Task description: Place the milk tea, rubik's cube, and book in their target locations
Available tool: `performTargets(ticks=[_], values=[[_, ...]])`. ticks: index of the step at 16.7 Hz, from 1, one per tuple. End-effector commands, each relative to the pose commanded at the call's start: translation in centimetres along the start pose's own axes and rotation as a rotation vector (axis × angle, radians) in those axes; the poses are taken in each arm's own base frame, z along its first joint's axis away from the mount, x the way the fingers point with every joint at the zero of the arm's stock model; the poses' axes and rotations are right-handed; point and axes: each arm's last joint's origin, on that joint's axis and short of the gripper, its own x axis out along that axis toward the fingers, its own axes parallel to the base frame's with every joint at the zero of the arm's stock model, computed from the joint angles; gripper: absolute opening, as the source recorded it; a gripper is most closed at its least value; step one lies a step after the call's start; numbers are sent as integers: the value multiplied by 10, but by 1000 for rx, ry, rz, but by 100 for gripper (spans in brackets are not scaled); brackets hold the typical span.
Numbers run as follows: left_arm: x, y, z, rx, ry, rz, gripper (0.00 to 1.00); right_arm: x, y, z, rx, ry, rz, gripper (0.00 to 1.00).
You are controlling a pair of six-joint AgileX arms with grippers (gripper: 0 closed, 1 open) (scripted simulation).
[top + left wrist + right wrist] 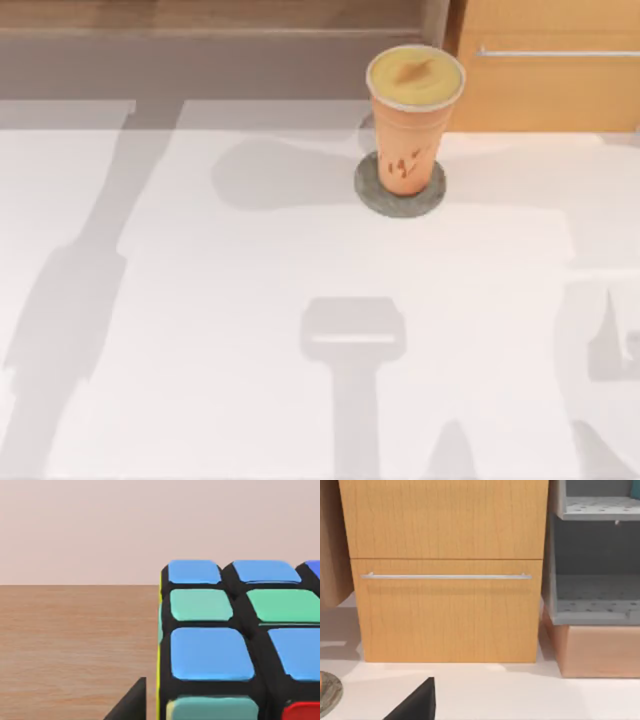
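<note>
The milk tea (413, 118), a tall orange cup with a creamy top, stands upright on a round grey coaster (372, 192) at the back of the white table. The rubik's cube (235, 645) is very close in the left wrist view, with blue and teal stickers facing the camera, over a brown wooden surface (75, 645). A dark part of my left gripper (131, 704) sits right beside the cube's edge. A dark part of my right gripper (417, 705) hangs low over the table, in front of the wooden cabinet. The book is out of view.
A wooden cabinet with a drawer and a long metal handle (445, 576) stands at the table's back right (550, 70). Beside it is a grey shelf unit (595, 565) on a wooden base. The coaster's edge (327, 695) lies near my right gripper. Arm shadows fall across the white table (250, 350).
</note>
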Motion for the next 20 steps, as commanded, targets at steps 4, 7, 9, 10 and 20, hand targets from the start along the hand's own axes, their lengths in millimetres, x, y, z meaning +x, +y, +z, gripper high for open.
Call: performTargets(ticks=[4,7,9,10,20], values=[[0,0,0,0,0,0,100,0,0,0,0,0,0,100],[0,0,0,0,0,0,100,0,0,0,0,0,0,100],[0,-1,0,0,-1,-2,100,0,0,0,0,0,0,100],[-1,-1,1,0,-1,-2,100,0,0,0,0,0,0,100],[-30,-1,0,0,-1,-2,100,0,0,0,0,0,0,100]])
